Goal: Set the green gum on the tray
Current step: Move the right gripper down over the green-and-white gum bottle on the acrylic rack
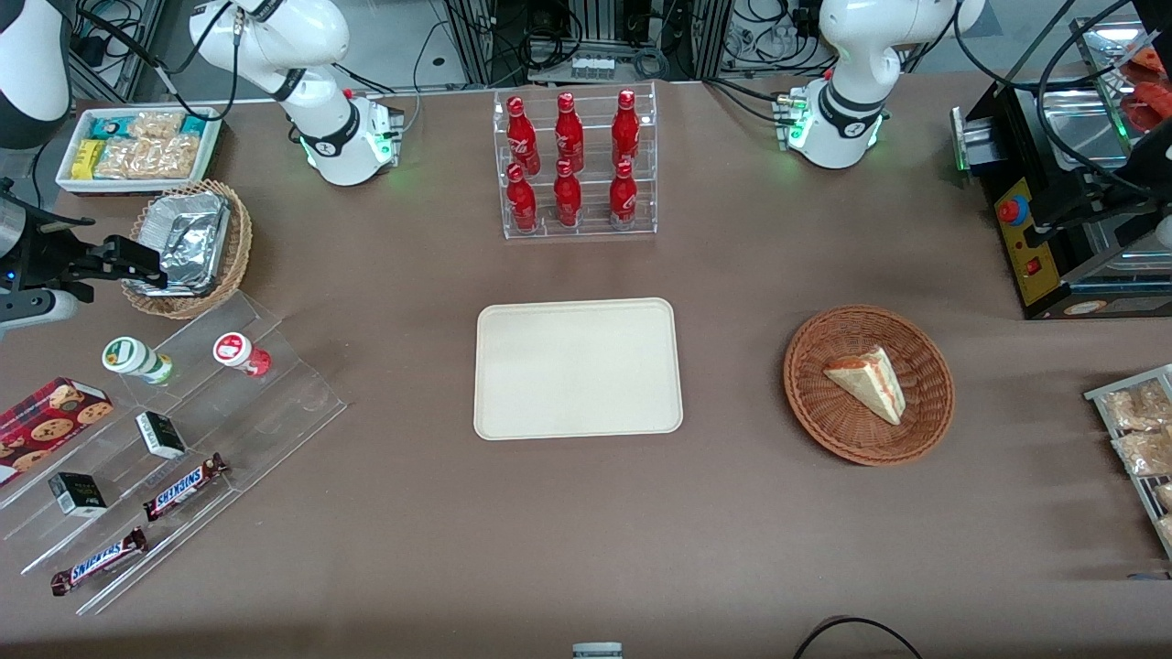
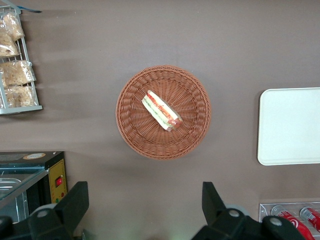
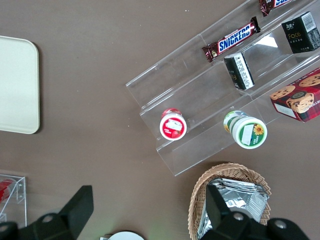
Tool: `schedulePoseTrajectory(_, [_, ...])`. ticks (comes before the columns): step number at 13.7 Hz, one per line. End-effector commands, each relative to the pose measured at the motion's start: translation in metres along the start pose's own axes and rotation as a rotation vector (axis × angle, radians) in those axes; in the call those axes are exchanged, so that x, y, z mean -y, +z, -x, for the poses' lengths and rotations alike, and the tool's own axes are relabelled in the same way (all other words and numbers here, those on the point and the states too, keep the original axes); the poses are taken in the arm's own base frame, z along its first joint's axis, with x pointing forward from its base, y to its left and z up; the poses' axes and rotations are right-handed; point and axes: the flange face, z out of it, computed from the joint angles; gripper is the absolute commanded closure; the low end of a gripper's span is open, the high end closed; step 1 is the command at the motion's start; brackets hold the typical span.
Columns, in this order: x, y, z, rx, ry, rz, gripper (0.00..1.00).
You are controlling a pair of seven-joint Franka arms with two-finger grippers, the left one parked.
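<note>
We found the task unstarted: the gum [image 1: 136, 358] stood on the acrylic stand [image 1: 183, 439] beside the red canister [image 1: 242, 353], the tray [image 1: 577, 368] lay bare, and the claw [image 1: 151, 265], fingers apart, hung above the foil basket [image 1: 188, 247].

Tray [image 1: 578, 368] at the table's middle, green gum [image 1: 137, 359] on the stepped stand [image 1: 275, 403] beside the red gum [image 1: 243, 353] at the working arm's edge, gripper [image 1: 137, 261] above the foil basket [image 1: 240, 240] nearby.

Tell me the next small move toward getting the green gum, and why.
Probably bring the open gripper over the green gum and lower it: it hangs above the foil-filled basket, holding nothing, while the tray lies bare.
</note>
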Motion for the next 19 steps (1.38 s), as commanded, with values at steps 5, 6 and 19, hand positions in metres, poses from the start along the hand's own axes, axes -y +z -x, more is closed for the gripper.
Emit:
schedulePoseTrajectory(5, [-0.003, 0.004, -0.006, 0.022, 0.013, 0.006, 0.0])
schedulePoseTrajectory(6, [-0.007, 0.006, -0.006, 0.019, 0.02, 0.006, 0.0])
schedulePoseTrajectory(19, [-0.108, 0.079, -0.006, 0.006, -0.288, -0.006, 0.0])
